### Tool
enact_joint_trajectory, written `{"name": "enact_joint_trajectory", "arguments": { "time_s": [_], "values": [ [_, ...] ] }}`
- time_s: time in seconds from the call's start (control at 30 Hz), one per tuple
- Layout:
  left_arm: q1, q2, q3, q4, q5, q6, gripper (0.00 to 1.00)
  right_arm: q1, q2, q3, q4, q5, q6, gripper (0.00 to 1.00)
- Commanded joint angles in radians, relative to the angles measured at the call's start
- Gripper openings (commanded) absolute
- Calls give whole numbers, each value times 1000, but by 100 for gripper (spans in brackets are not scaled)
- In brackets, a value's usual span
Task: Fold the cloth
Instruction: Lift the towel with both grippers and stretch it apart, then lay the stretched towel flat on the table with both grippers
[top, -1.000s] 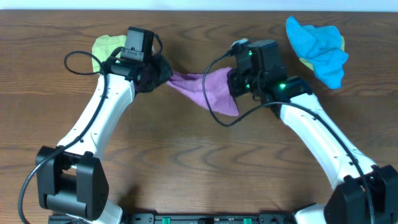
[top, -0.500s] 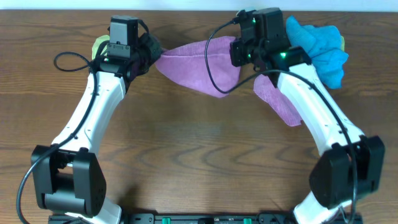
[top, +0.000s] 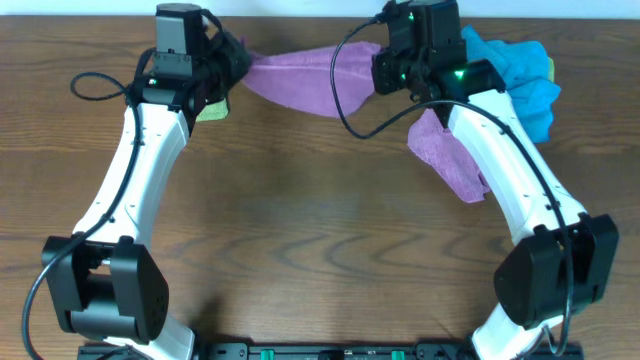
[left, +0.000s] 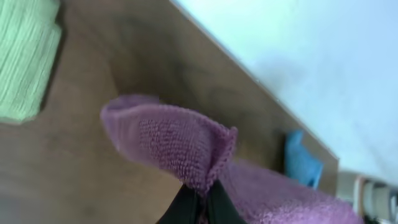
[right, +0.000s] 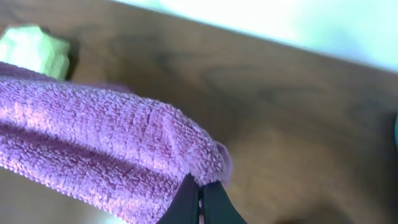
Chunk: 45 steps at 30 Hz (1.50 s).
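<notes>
Both arms hold the purple terry cloth (top: 300, 82) off the dark wooden table (top: 300, 240). It is strung as a band to the left of the crumpled blue cloth heap (top: 515, 75). A separate purple cloth lies on the table just beside that heap, under the right arm.

The left gripper (top: 238, 68) is pinched tight on the end farthest from the blue heap. The right gripper (top: 385, 62) is clamped on the edge nearest it.

Up close, only a thin bit of hem sits between each pair of black fingertips (left: 181, 210), so I'd worry that a harder pull apart could slip a corner loose. When lowered, the held cloth might also bunch under itself, or snag the blue heap.

The cloth looks thick, nubbly and soft. It sags a little mid-span, and its edge is curled over at the left grip.
</notes>
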Motion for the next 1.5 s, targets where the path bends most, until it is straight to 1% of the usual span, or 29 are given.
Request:
{"name": "enact_joint_trajectory", "arguments": {
  "time_s": [0.0, 0.03, 0.27, 0.3, 0.37, 0.4, 0.57, 0.7, 0.93, 1.17, 1.47],
  "values": [
    [10, 19, 18, -106, 10, 137, 6, -16, -1, 16, -64, 23, -41, 2],
    [9, 19, 18, -145, 10, 174, 6, -16, -1, 16, -95, 23, -47, 1],
    [9, 18, 18, -304, 14, 267, 6, -15, -1, 16, -251, 23, -47, 1],
    [10, 18, 18, -330, 14, 292, 5, -15, -1, 16, -277, 23, -53, 2],
    [10, 18, 18, -415, 13, 393, 6, -15, -1, 16, -329, 12, -73, 2],
    [10, 18, 18, -444, 9, 415, 5, -15, -1, 16, -348, 11, -74, 2],
    [10, 18, 16, -578, -42, 465, 5, -15, -1, -1, -435, -24, -73, 1],
    [9, 18, -5, -645, -41, 496, 6, -15, -2, -46, -448, -34, -72, 2],
    [6, 18, -155, -620, 3, 498, 6, -14, -39, -185, -404, -77, -72, 1],
    [2, 18, -276, -561, 48, 494, 6, -14, -146, -369, -314, -79, -60, 2],
    [-100, 18, -428, -525, 56, 487, 6, -1, -203, -603, -238, -131, -1, 2]
  ]
}}
